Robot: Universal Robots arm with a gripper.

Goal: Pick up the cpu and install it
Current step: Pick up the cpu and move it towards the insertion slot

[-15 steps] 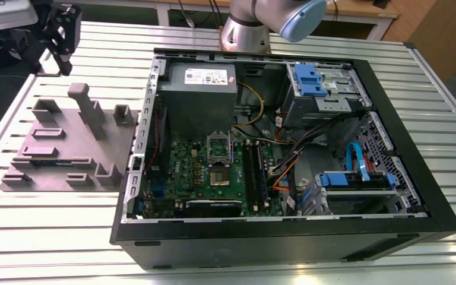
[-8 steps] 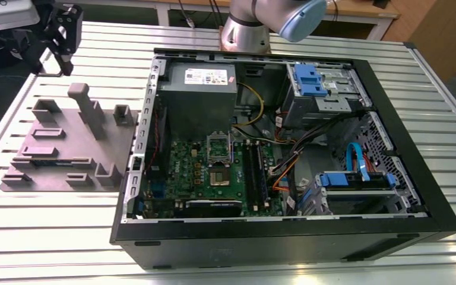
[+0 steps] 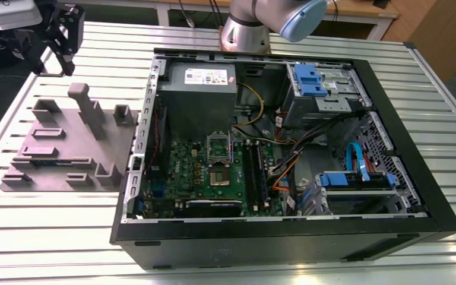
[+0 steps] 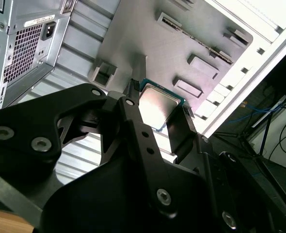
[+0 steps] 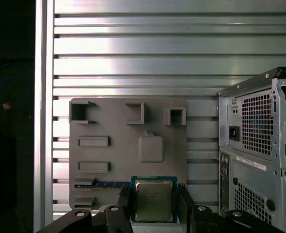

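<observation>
Black claw [image 5: 154, 206] is grasping the small flat square cpu [image 5: 153, 200] with silvery-grey metal top.
Its two fingers [image 4: 133, 94] are clenching the cpu on opposite edges, and it is hanging in air over the grey moulded fixture plate [image 5: 123, 132] on the slatted metal table [image 5: 133, 48], beside the computer case [image 5: 259, 145].

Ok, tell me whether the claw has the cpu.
Yes, in the first wrist view the cpu sits between the fingers of the claw.
</observation>
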